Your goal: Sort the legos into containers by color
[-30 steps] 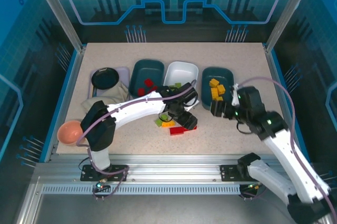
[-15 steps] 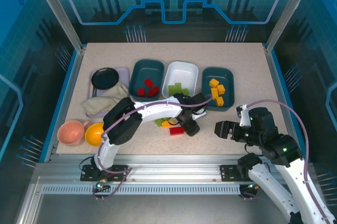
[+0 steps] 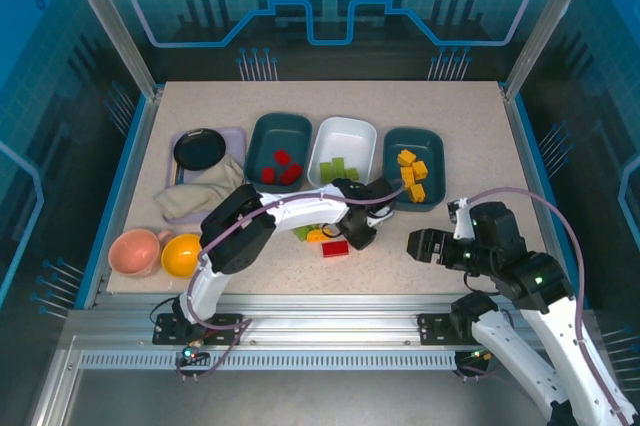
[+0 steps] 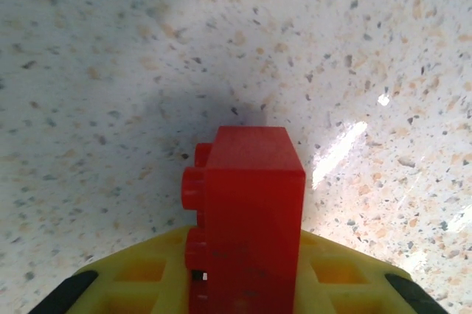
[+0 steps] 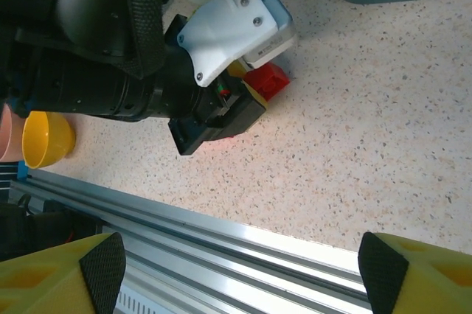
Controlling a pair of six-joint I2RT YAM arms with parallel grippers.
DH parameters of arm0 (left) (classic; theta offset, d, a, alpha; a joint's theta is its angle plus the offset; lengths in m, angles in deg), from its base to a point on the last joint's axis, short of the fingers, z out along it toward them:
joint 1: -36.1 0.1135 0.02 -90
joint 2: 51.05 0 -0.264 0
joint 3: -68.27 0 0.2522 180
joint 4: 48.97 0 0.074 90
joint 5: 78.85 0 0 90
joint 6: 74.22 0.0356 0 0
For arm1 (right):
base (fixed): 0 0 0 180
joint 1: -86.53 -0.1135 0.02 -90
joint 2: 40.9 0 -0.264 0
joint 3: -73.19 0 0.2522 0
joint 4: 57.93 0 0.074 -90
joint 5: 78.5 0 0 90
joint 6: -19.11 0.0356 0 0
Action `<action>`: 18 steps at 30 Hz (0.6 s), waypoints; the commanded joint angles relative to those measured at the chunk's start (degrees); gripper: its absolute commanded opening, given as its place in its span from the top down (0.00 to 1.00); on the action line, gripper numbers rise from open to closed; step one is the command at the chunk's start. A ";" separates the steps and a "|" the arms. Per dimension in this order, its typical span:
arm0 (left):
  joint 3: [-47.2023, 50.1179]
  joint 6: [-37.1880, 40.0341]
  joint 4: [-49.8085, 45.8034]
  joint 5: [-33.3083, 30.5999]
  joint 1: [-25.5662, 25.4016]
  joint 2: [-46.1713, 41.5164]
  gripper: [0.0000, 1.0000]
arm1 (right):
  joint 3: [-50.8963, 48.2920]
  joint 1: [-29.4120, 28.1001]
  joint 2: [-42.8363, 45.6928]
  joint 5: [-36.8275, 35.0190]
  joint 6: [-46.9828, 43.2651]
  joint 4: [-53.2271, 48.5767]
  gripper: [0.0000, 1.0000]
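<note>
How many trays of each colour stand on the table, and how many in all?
Dark teal trays: 2
White tray: 1
Lavender tray: 1
Total: 4

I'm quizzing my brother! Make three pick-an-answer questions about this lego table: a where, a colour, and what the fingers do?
1. Where do the green legos lie? A) left teal tray B) white tray C) black bowl
2. What colour is the lego between the left fingers? A) yellow B) green C) red
3. How are the right fingers? A) wide open B) shut on a brick C) shut empty
Answers: 1 B, green sits in white; 2 C, left wrist view shows it red, pinched; 3 A, they stand far apart.
</note>
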 commanded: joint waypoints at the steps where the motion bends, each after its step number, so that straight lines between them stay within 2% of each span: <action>1: -2.80 -5.34 -0.71 -2.28 3.08 -7.79 0.78 | 1.83 -0.59 -2.77 2.99 -2.16 3.55 0.17; 6: -2.09 -12.89 -0.82 1.35 13.46 -14.70 0.77 | 3.04 -2.41 -9.22 4.43 -4.54 11.02 0.18; 9: -2.52 -16.79 -1.33 3.96 20.97 -15.58 0.77 | 6.32 -6.87 -15.39 1.87 -6.13 16.04 0.18; 13: -4.30 -22.72 -0.63 8.98 30.19 -12.97 0.76 | 11.11 -14.46 -25.19 -3.16 -8.79 23.58 0.18; 18: -10.23 -26.85 -1.15 11.70 36.80 -4.73 0.76 | 16.16 -17.10 -35.82 -3.92 -10.52 33.19 0.17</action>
